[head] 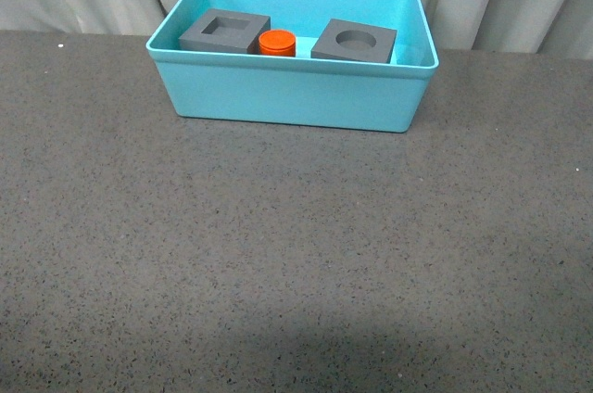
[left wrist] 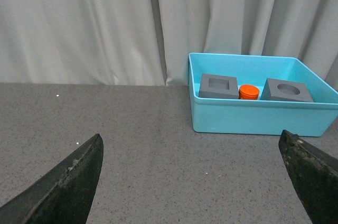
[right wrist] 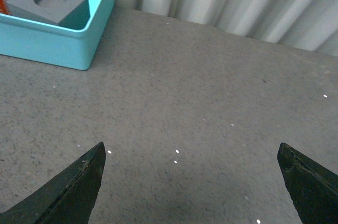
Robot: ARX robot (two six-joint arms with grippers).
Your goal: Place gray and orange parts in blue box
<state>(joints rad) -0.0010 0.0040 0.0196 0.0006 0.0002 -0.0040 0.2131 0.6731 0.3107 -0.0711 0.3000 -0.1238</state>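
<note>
Since both gray cubes (head: 225,31) (head: 354,42) and the orange cylinder (head: 277,43) already sit inside the blue box (head: 287,92), well ahead of each spread, empty gripper (left wrist: 193,182) (right wrist: 190,182), nothing needs grasping; the cubes look rigid and light, best pinched across flat sides.

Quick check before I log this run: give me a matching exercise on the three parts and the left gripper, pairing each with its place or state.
Things:
1. gray cube with square recess
2. gray cube with round recess
3. orange cylinder
4. left gripper

Places or states:
A. between the two cubes
B. open, holding nothing
C. left end of the blue box
D. right part of the blue box

Pairs: 1-C, 2-D, 3-A, 4-B
</note>
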